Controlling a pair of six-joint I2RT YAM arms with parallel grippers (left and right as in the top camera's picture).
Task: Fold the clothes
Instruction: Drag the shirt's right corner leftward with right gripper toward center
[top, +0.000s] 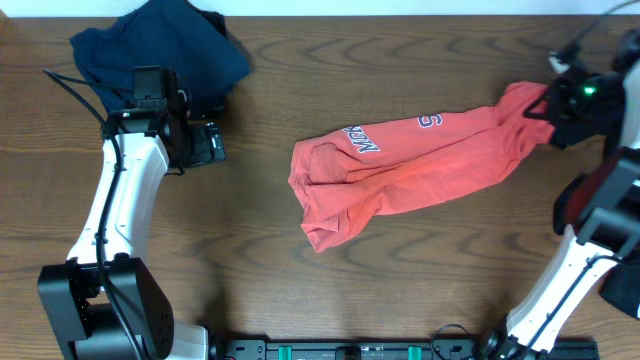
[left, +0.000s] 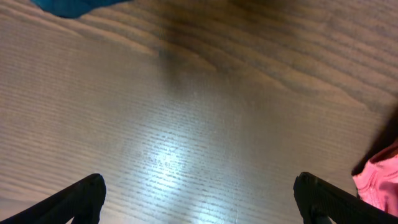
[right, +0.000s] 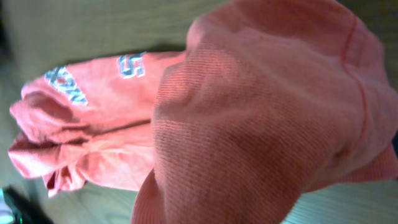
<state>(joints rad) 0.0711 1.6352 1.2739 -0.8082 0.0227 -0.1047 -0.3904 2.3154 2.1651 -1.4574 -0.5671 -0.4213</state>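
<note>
With the right gripper (top: 548, 101) clamped on one end of the red shirt (top: 420, 160), stretched out well apart from the blue garment (top: 160, 45), spreading seems in hand; next the open left gripper (left: 199, 183), near that garment, stays put while the right one lets go of its end.

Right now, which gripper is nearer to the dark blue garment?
Left. The left gripper is open, close beside the edge of the dark blue garment. The right gripper is far off at the opposite side, holding one end of the red shirt.
</note>
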